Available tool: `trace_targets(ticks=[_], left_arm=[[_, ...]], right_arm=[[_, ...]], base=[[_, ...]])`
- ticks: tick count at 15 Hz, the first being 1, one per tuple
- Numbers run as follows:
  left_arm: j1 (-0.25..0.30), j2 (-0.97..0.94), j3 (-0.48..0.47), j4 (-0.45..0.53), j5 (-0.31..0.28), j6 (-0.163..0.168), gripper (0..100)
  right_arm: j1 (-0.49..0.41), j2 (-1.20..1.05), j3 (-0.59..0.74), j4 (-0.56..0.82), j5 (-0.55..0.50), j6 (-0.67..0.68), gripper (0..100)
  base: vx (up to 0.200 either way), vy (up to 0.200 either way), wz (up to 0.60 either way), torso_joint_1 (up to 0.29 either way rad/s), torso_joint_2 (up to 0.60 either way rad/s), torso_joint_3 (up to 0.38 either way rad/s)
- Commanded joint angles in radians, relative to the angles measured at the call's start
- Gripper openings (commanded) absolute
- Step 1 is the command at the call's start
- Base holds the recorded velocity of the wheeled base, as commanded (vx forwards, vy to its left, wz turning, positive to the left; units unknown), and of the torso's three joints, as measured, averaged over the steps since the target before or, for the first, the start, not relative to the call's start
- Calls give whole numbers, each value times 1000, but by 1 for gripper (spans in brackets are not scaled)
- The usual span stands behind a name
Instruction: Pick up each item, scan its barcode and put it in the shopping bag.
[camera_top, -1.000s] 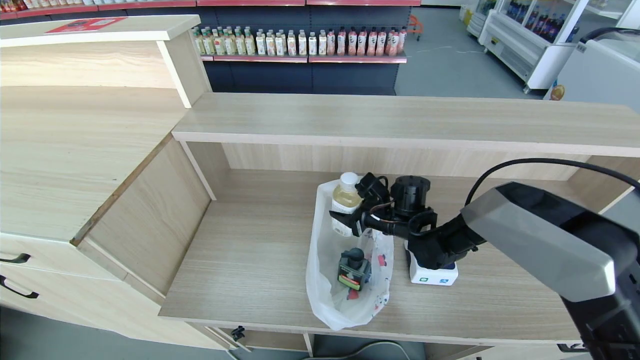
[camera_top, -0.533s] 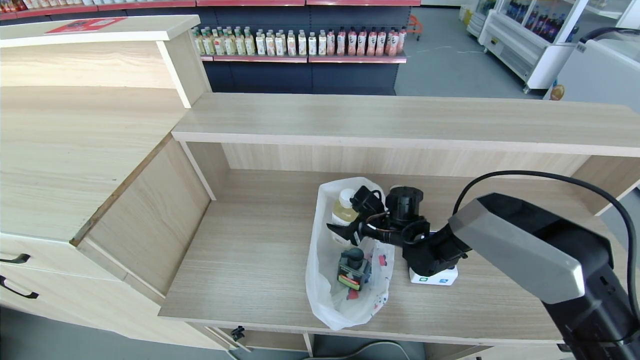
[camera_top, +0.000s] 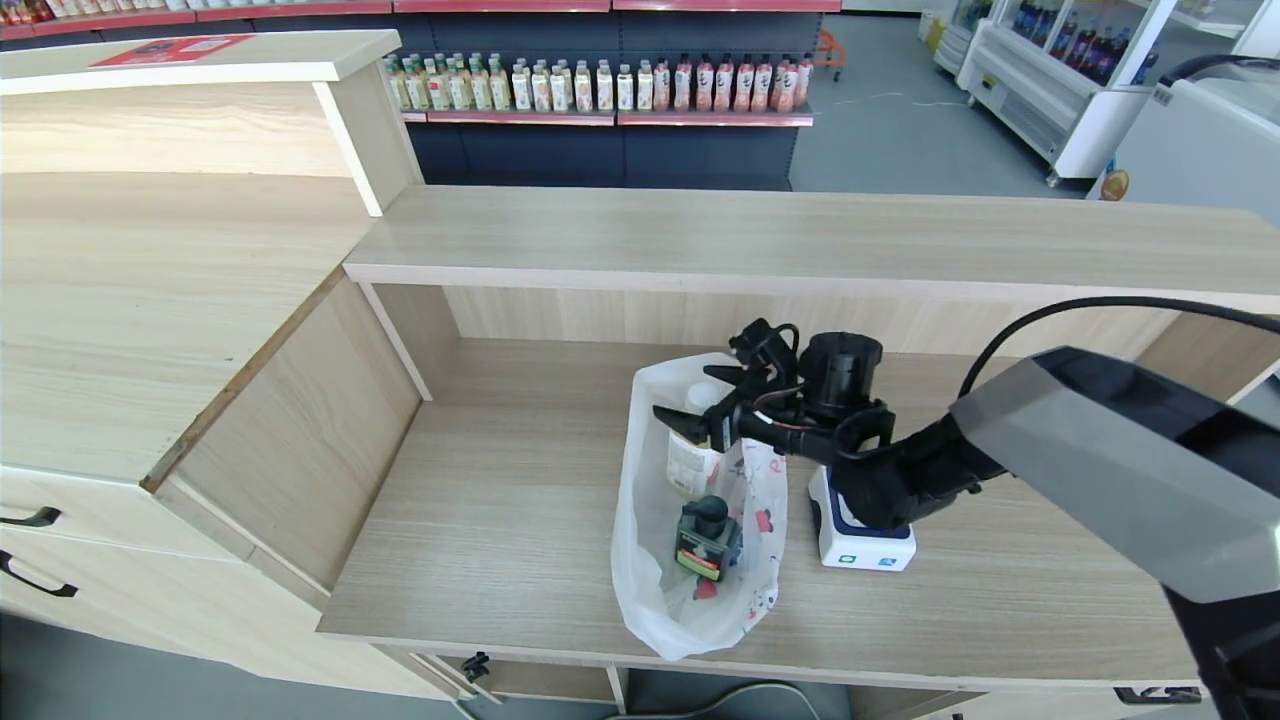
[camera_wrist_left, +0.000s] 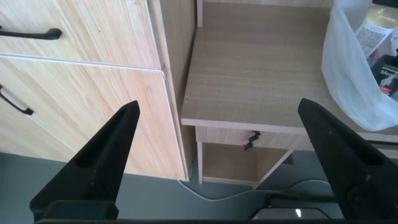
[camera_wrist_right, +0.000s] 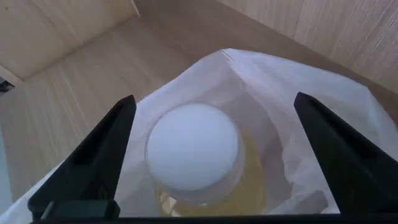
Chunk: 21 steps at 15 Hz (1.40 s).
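Left gripper (camera_wrist_left: 217, 106): fingers wide apart with nothing between them, well off to the left of the shopping bag and out past the table's front edge.
Table (camera_top: 500, 520): pale wood, carrying the shopping bag and the scanner.
Shopping bag (camera_top: 640, 560): thin white plastic, mouth open upward, standing about mid-table; seen too from the left wrist (camera_wrist_left: 348, 74) and the right wrist (camera_wrist_right: 280, 81).
Bottle (camera_top: 690, 460): upright inside the bag at its far end, pale yellow liquid, white label, white cap (camera_wrist_right: 193, 146).
Dark item (camera_top: 708, 540): inside the bag at its near end, black top, green and red label.
Right gripper (camera_top: 695, 395): directly above the bag's far end, fingers spread either side of the bottle's cap, not clamped on it.
Scanner (camera_top: 862, 545): white box just beside the bag's right side.
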Motion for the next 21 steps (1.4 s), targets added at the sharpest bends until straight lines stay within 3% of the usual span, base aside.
trace_targets(ticks=[1,5,7,8,11,13,15,18,19,21], left_arm=[[1,0,0,0,0,0,100],[1,0,0,0,0,0,100],[1,0,0,0,0,0,100],[1,0,0,0,0,0,100],[1,0,0,0,0,0,100],[1,0,0,0,0,0,100],[1,0,0,0,0,0,100],[1,0,0,0,0,0,100],[1,0,0,0,0,0,100],[1,0,0,0,0,0,100]], right_arm=[[-12,-250,195,-5,3,84,100],[-121,-666,573,32,9,105,100],[-264,-879,755,49,6,88,100],[-376,-993,864,73,3,65,100],[-580,-1304,1139,260,-46,41,100],[-575,-1499,1317,302,-193,44,100],[-454,-1740,1332,478,-307,48,100],[-446,-2200,1332,894,-343,47,100],[-446,-2307,1332,962,-353,45,100],[-433,-2353,1332,971,-366,33,100]], base=[[0,0,0,0,0,0],[0,0,0,0,0,0],[0,0,0,0,0,0],[0,0,0,0,0,0],[0,0,0,0,0,0],[0,0,0,0,0,0],[0,0,0,0,0,0],[0,0,0,0,0,0],[0,0,0,0,0,0],[0,0,0,0,0,0]])
